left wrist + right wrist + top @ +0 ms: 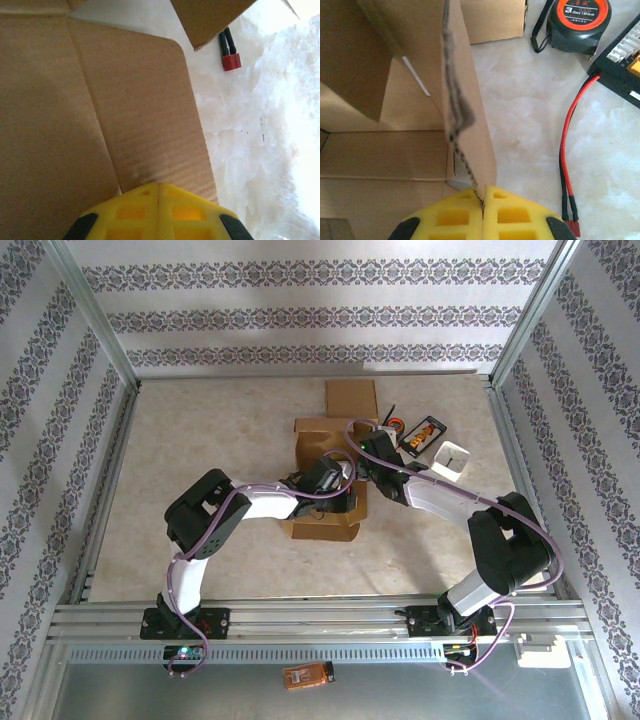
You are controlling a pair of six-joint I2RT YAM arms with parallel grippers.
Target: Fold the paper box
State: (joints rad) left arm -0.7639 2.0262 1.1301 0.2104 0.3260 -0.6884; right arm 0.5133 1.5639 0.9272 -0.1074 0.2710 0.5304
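The brown cardboard paper box (318, 436) lies partly unfolded in the middle of the table, one flap pointing to the far side and another toward the arms. My left gripper (346, 496) hovers over the box's near right part. In the left wrist view its yellow fingertips (158, 187) are shut together with nothing between them, right over a flat creased flap (135, 100). My right gripper (366, 447) is at the box's right side. Its yellow tips (483, 194) are shut on the edge of an upright cardboard wall (465, 100).
A black and orange tape measure (577, 20) and a black charger (622, 60) with a red and black cable (566, 150) lie just right of the box. A white object (452, 458) sits further right. A red connector (231, 61) lies near the flap's corner.
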